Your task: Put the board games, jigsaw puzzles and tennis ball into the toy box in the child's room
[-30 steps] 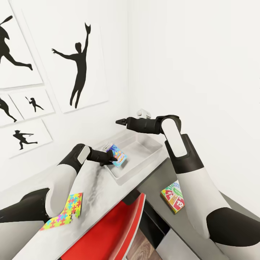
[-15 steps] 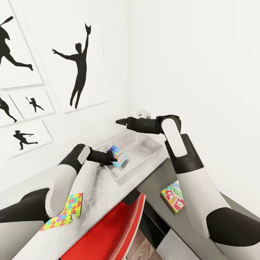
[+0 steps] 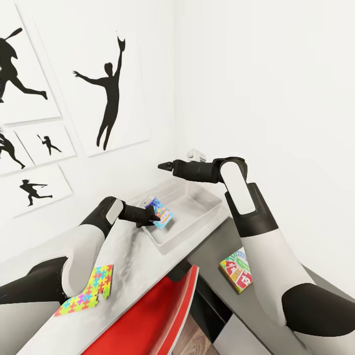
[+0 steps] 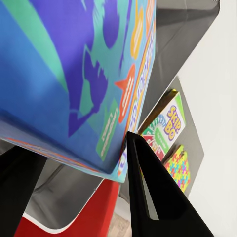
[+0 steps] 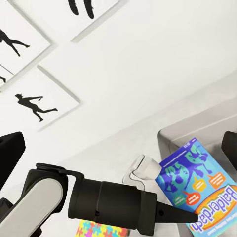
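The blue board game [image 3: 160, 213] is sitting tilted between the fingers of the left gripper [image 3: 152, 216], which is clamping it over the near end of the toy box [image 3: 197, 211]. Right gripper [image 3: 163, 166] is hovering above the box's far side; its opening cannot be told.

Bright even light, soft shadows, sharp render
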You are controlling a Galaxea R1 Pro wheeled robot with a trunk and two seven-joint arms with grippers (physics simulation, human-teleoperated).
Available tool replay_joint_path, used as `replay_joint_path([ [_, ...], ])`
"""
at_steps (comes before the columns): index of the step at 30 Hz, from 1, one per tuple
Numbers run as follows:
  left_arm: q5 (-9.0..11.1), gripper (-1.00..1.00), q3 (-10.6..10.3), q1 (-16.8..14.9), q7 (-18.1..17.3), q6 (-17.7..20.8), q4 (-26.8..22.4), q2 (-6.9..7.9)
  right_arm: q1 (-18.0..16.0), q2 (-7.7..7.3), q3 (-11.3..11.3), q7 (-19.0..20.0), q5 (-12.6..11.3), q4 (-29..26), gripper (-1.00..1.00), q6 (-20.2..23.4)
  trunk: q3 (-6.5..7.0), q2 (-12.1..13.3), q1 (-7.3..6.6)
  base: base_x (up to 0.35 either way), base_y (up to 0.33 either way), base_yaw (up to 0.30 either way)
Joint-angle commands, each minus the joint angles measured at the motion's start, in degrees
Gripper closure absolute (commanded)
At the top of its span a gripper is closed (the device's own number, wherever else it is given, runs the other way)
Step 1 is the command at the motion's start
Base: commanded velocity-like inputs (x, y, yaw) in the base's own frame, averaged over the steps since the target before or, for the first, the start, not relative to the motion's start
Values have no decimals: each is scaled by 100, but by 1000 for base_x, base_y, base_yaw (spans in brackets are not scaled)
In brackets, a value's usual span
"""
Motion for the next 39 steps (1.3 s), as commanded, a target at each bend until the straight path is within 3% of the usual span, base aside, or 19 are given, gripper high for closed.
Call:
replay_joint_path([
  [1, -7, 100, 36, -5, -3, 35, -4, -5, -5, 1, 0, -60, -56, -4, -100, 13, -3, -11, 4, 0, 0, 0],
  [11, -14, 100, 29, -5, -1, 35, 72, 3, -8, 1, 4, -60, -56, -4, -100, 13, 65, -11, 4, 0, 0, 0],
  [20, -65, 100, 27, -29, 12, 35, 223, 19, -5, 1, 0, -60, -56, -4, -100, 13, 69, -11, 4, 0, 0, 0],
  [26, -100, 100, 27, -70, 23, 35, 238, 116, -8, 1, -1, -60, -56, -4, -100, 12, 69, -11, 4, 0, 0, 0],
  [39, -111, 100, 9, -75, 40, 35, 308, 127, -9, 8, 2, -71, -56, -2, -100, 5, 69, -11, 4, 0, 0, 0],
])
